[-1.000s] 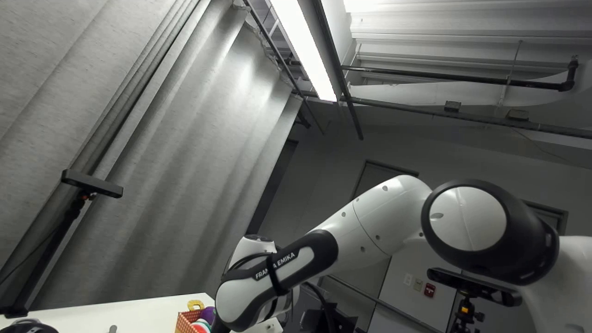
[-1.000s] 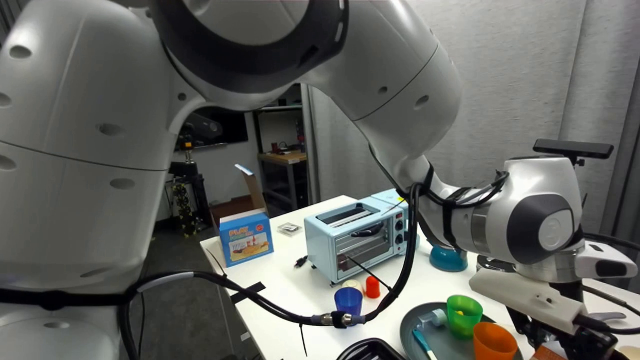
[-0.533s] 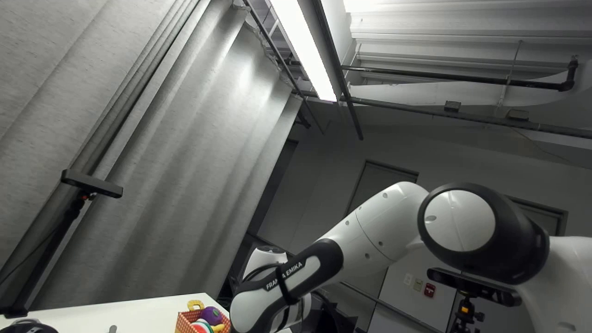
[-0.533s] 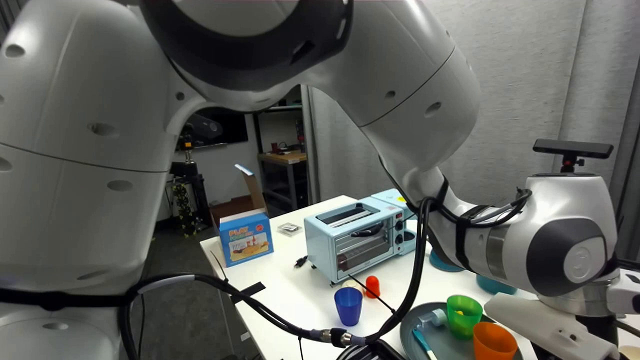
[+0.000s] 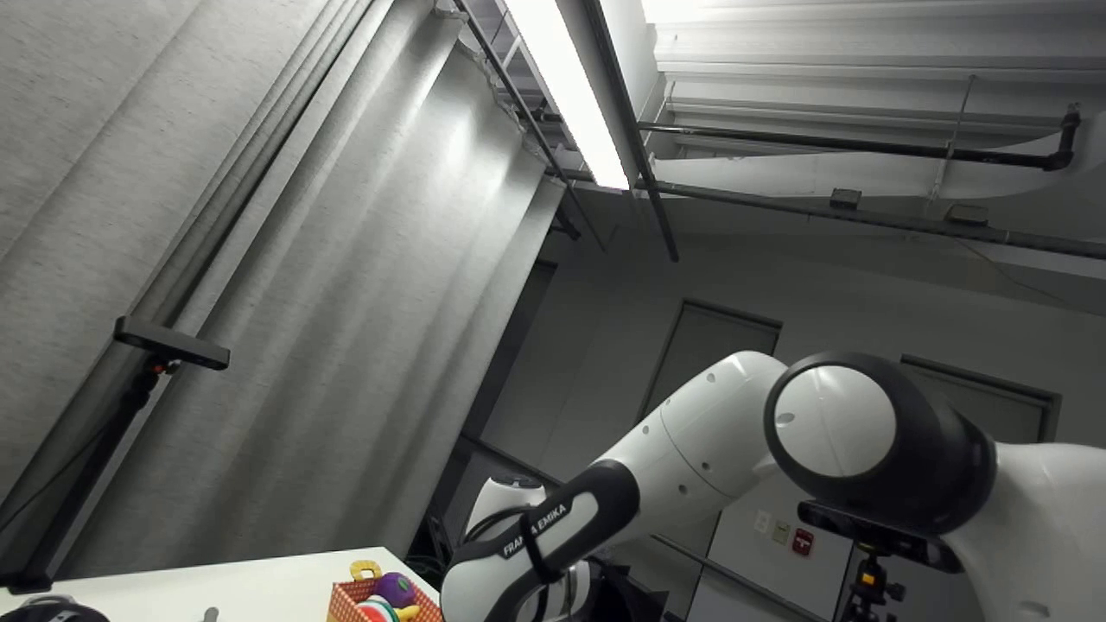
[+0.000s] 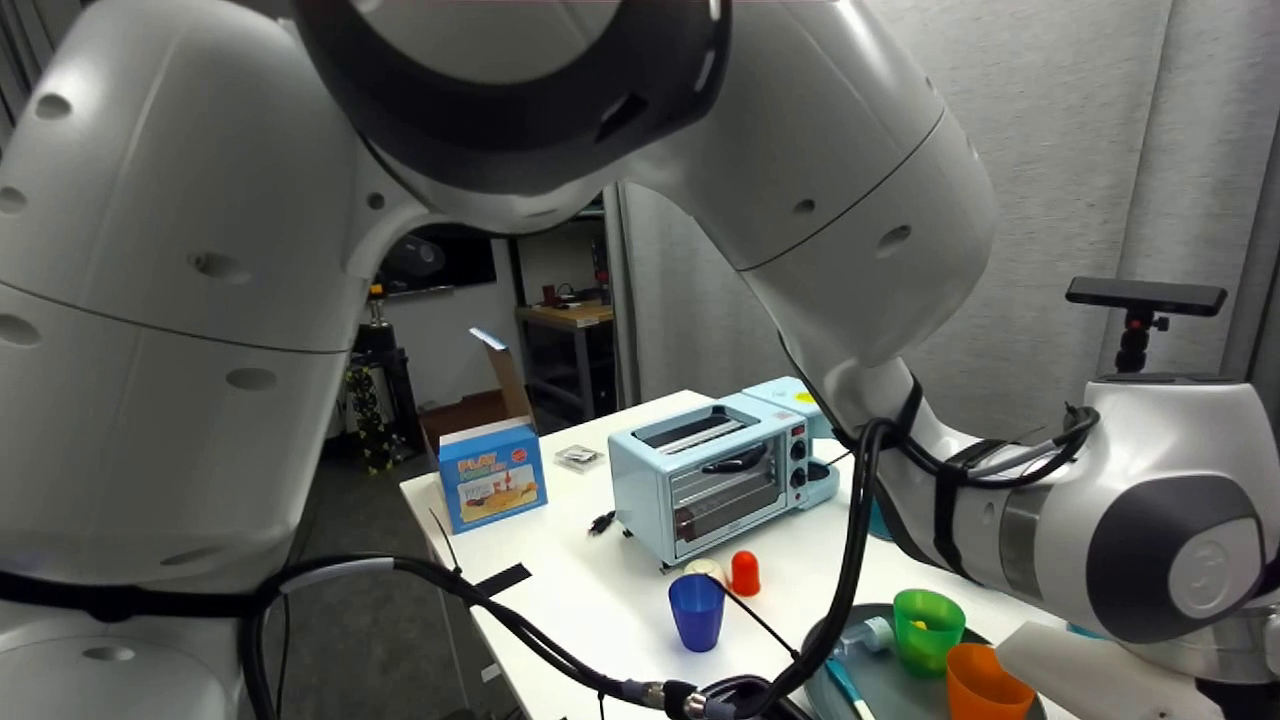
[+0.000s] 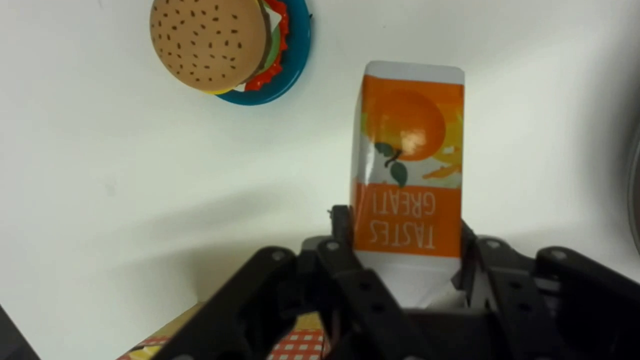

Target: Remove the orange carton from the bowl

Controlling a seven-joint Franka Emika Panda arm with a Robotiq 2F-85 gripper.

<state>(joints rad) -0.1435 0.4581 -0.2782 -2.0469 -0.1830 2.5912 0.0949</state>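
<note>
The orange carton (image 7: 410, 150) shows in the wrist view, with an orange fruit picture and upside-down lettering. My gripper (image 7: 403, 227) is shut on it, one finger on each side of its lower end. The carton is over the white table, outside any bowl in view. A teal bowl (image 7: 298, 55) with a toy burger (image 7: 210, 45) in it stands at the upper left, apart from the carton. In both exterior views the gripper's fingers and the carton are out of view; the arm's wrist (image 6: 1170, 560) shows at the lower middle in one and the lower right in the other.
A red checkered basket (image 7: 299, 345) is under the gripper's left side; it also shows in an exterior view (image 5: 344, 596) with toy food inside. A grey plate (image 6: 900, 695) holds a green cup (image 6: 927, 632) and orange cup (image 6: 985, 685). A toaster oven (image 6: 715, 470) stands behind.
In an exterior view the arm's wrist has moved right and down, taking the carton and gripper out of the picture. The checkered basket is less covered by the arm.
</note>
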